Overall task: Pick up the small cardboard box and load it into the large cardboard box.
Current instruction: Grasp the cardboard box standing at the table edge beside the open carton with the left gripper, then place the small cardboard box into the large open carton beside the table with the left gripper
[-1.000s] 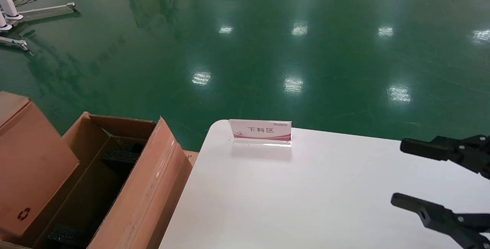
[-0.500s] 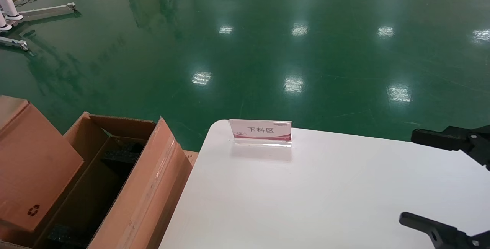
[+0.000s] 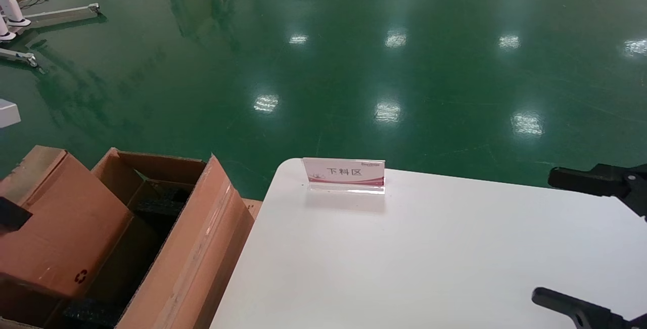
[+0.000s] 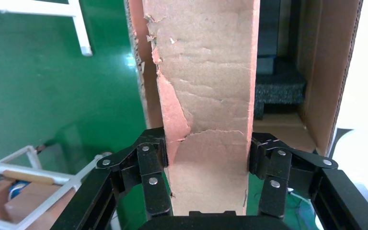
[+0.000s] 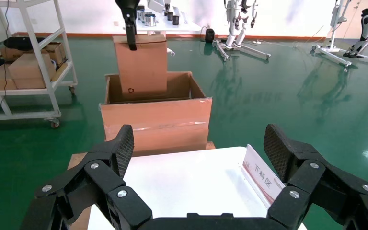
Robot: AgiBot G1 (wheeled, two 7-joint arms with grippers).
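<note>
**Cardboard over cardboard: small carton held above the open one**

Reddish-brown and sealed, the small cardboard box [image 3: 60, 228] hangs tilted over the large cardboard box [image 3: 197, 248], its lower corner with the dark recycling symbol [image 3: 81, 276] dipping inside the big carton's opening. The left gripper [image 4: 206, 165] grasps it: in the left wrist view the black fingers [image 4: 151, 177] press against both broad faces of the small carton, whose torn, paler narrow side faces the camera. In the right wrist view the same carton stands upright above the big one, pinched near its top edge by the left gripper [image 5: 130, 26].

The large cardboard box stands on another cardboard box, just beside the white counter [image 3: 404, 268], its tall flaps raised and a clear tape strip [image 3: 202, 248] running along the flap nearest the counter. Black foam blocks [image 3: 162, 207] lie inside it.

The right gripper [image 5: 199, 158] hovers over the counter, well away from the large cardboard box, its fingers [image 5: 120, 148] spread wide and empty. A pink-and-white acrylic sign [image 3: 343, 173] stands at the counter's far edge, near the corner closest to the large cardboard box.
</note>
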